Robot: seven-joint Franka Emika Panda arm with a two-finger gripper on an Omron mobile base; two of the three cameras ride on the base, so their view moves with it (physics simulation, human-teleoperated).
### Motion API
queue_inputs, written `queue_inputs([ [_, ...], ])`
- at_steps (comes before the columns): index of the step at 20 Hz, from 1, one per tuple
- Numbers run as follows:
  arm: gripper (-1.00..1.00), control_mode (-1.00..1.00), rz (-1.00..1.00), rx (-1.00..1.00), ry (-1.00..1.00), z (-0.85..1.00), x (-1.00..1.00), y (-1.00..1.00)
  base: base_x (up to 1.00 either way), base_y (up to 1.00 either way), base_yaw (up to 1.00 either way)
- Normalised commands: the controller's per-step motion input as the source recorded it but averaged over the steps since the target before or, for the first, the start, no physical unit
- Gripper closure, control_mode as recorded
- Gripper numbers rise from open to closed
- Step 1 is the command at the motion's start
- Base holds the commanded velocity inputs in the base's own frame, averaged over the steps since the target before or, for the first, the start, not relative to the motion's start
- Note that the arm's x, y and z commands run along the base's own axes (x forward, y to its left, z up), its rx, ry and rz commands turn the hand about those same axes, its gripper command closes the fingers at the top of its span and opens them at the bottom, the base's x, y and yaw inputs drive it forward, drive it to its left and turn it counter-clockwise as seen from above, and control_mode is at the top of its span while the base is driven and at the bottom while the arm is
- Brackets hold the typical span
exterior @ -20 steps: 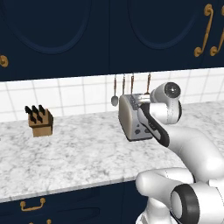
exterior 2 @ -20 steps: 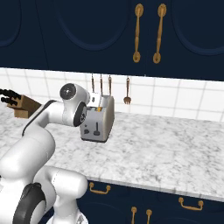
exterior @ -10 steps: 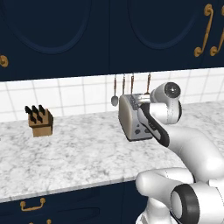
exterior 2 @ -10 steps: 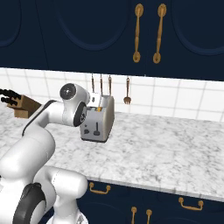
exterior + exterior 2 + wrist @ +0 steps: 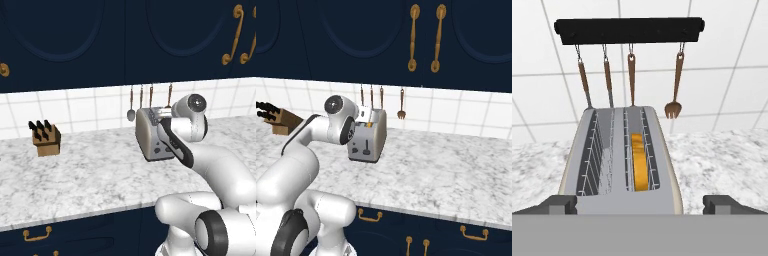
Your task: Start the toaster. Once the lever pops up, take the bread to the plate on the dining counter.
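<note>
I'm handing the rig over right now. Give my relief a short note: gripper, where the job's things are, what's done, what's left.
Gripper: open, empty, poised above the near end of the boxy silver-grey metal toaster, one fingertip to each side.
Toaster: on the speckled marble counter by the white tiled wall, under the dark rail of hanging utensils.
Bread: the tan slice sits down in one of the two top slots; the other slot is empty.
Done: arm brought to the toaster.
Left: I can't tell whether the lever is pressed; check, then carry the bread to the plate.

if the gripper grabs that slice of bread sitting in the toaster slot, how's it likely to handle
The bread looks thin and stands on edge, so it is probably light and fairly stiff. It may crumble under a hard squeeze. The narrow wire-lined slot of the toaster could snag it unless lifted straight up.
</note>
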Motion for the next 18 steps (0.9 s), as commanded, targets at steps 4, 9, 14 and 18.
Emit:
queue_inputs([
  [4,-1.00,-1.00,0.00,0.00,0.00,0.00,0.00,0.00,0.00,0.00,0.00],
  [9,-1.00,-1.00,0.00,0.00,0.00,0.00,0.00,0.00,0.00,0.00,0.00],
  [14,-1.00,-1.00,0.00,0.00,0.00,0.00,0.00,0.00,0.00,0.00,0.00],
  [18,-1.00,-1.00,0.00,0.00,0.00,0.00,0.00,0.00,0.00,0.00,0.00],
])
